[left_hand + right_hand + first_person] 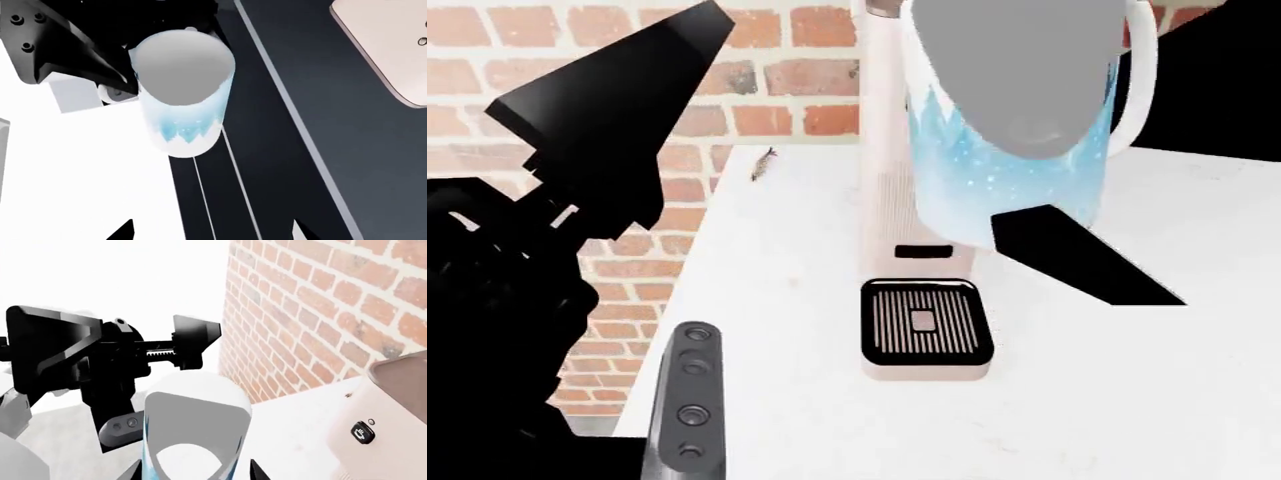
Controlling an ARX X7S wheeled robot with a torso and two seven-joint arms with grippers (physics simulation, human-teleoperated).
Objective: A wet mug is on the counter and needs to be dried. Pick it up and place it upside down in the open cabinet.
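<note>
White ceramic with an icy blue pattern fills the top of the head view: the mug (1014,170) is off the counter (787,400) and up in the air, in front of the coffee machine (924,290), with its grey inside turned toward the head camera. The right gripper (197,471) grasps it. Its two tips flank the mug's body in the right wrist view, and one black finger (1081,255) crosses the lower wall in the head view. The left gripper (133,347) hangs just beside the mug with its jaws spread and nothing between them. The open cabinet is not visible in any view.

The job at hand looks like turning the mug over while carrying it, and the grip matters most. The fingers press on a smooth, rounded wall, so a slow wrist roll is safer than a quick flip, which could let the mug slide. The loop handle should stay clear of the fingers so it does not snag. If the left arm is meant to take over, it should close squarely across the body before the right one lets go. The mug should also keep well above the coffee machine and away from the brick wall (507,40) on its way.
</note>
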